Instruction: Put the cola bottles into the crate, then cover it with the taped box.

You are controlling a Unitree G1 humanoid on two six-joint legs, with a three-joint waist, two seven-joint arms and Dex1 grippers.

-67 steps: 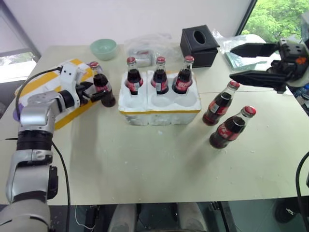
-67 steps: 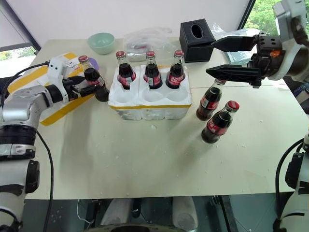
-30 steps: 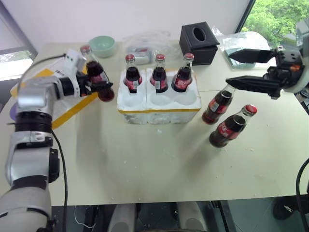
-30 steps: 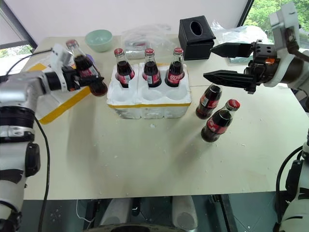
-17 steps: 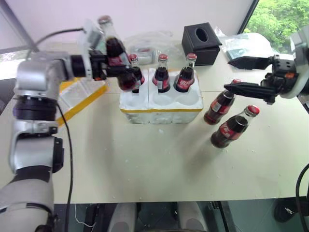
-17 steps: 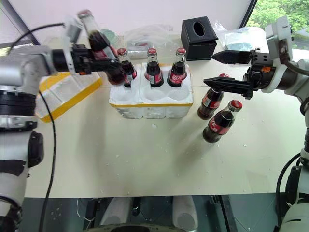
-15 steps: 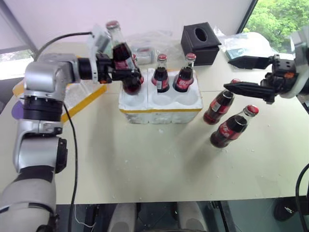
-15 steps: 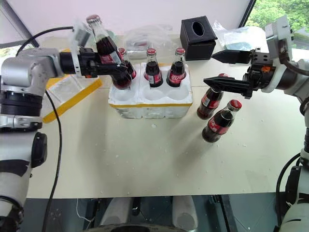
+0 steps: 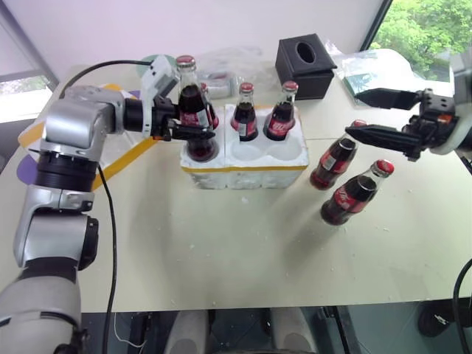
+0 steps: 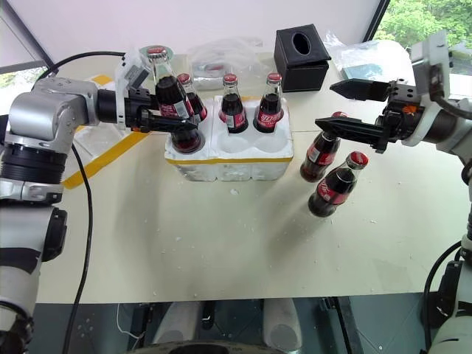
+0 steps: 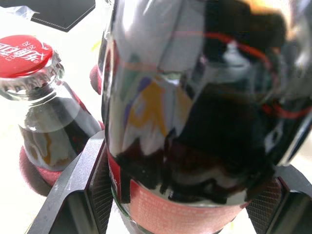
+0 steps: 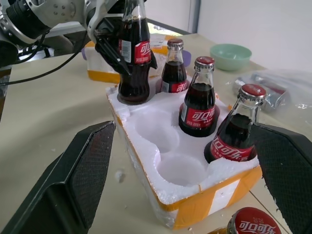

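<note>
Standing in a low white foam crate (image 9: 243, 158) with a yellow tape strip along its near edge are three small glass cola bottles, dark, red-capped, with red-and-white labels: one in the back-left well (image 12: 173, 68), half hidden behind the lifted bottle in the head views, one in the back-middle (image 9: 245, 114) and one in the back-right (image 9: 281, 113). The front middle and front right wells are bare. The crate sits mid-table (image 9: 221, 251). At 3 o'clock from it two more bottles (image 9: 335, 155) (image 9: 354, 193) stand on the table, leaning in the head view. The yellow-taped box (image 9: 110, 147) lies at 9 o'clock from the crate, partly behind the left arm.

A sixth bottle (image 9: 193, 116) is clamped at its waist in the left claw (image 9: 184, 124), upright, its base at the mouth of the crate's front-left well. A second ago that bottle was tilted and higher over the crate's left end; it has since been lowered toward the front-left well and stood straight. The three crated bottles and the two loose ones have not shifted.

The left arm reaches in from 9 o'clock, forearm nearly level, claw pointing right. The right claw (image 9: 376, 118) hangs at 3 o'clock, just above the farther loose bottle's cap, fingers wide apart and holding nothing, pointing left toward the crate.
</note>
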